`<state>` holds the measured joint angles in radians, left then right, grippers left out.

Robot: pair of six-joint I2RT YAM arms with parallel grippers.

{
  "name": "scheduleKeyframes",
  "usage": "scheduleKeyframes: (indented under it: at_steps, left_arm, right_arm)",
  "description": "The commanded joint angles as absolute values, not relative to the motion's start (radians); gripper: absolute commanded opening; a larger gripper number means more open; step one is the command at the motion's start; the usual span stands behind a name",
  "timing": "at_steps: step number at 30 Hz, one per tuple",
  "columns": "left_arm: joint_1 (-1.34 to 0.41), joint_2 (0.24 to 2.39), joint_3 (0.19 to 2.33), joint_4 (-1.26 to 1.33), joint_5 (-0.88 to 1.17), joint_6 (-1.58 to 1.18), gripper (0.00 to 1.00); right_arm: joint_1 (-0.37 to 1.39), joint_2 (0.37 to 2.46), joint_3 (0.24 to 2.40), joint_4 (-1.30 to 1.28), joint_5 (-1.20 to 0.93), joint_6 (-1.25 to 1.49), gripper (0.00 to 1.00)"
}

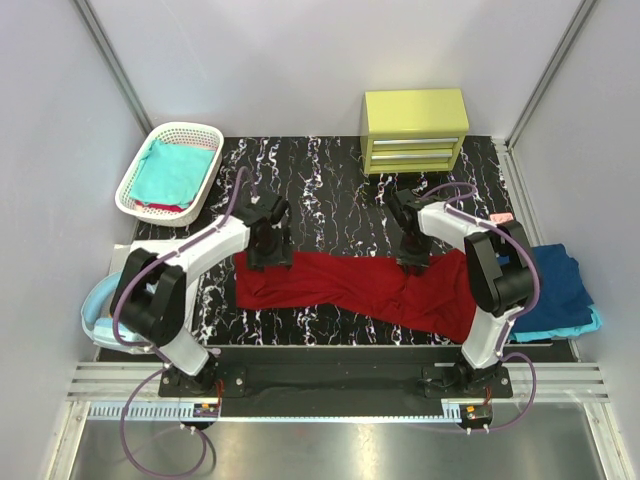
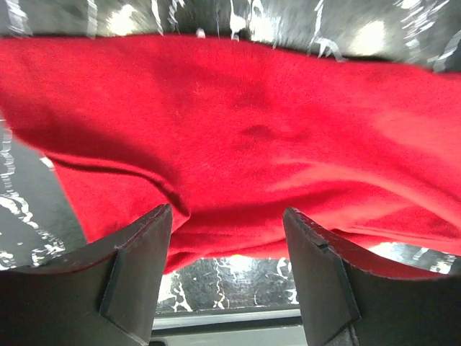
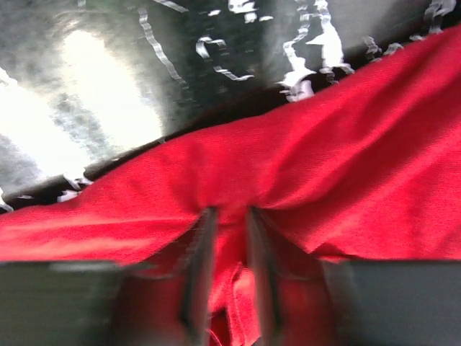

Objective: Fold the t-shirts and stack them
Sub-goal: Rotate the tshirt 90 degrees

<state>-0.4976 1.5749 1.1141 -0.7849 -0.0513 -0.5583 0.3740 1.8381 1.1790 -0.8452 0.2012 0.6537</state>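
Black fingers [image 2: 137, 281] of the left gripper [image 2: 225, 216] fill the foot of its wrist view. They are spread wide with nothing between them. Dark red t-shirt [image 2: 238, 122] lies flat directly beneath this gripper, its near hem just under the fingertips, with a strip of marbled bench [image 2: 216, 277] showing past it. Right gripper [image 3: 230, 213]: jaws drawn nearly together on a pinch of the same cloth. Creases pucker in toward the fingertips, so I read it as a grip, though that view is blurred. From overhead the shirt runs as a long band from under one gripper to the other, with a twisted bunch just below the right gripper and more cloth out on its outer side. Likely step: straightening the shirt before the first fold. To do it well, the left gripper should drop straight down and close on the edge beneath it, catching every layer, before the right one pulls at all. Then both should draw apart evenly and low over the bench, with only enough tension to work the twist out. A hard tug could slip the small pinch or drag the whole band sideways. Navy t-shirt [image 1: 555, 285] sits well out beyond the right gripper. Teal t-shirt [image 1: 170, 170] lies in the white basket [image 1: 135, 190], up and away from the left gripper. Both are clear of this move.
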Motion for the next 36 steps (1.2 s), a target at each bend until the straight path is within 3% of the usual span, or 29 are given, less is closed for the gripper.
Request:
scheduleKeyframes:
  at_steps: [1,14,36]
  left_arm:
    - [-0.531,1.606,1.132,-0.752,-0.014,-0.558,0.67]
    - [-0.566,1.709,1.089,-0.687,0.073,-0.558,0.67]
    - [-0.565,1.77,1.037,-0.675,0.112,-0.56,0.59]
  right_arm:
    - [0.377,1.783,1.154,-0.827,0.297,0.699,0.41]
    - [0.379,1.582,1.143,-0.985,0.371,0.813,0.55]
    - [0.408,1.663,1.016,-1.014,0.307,0.925,0.55]
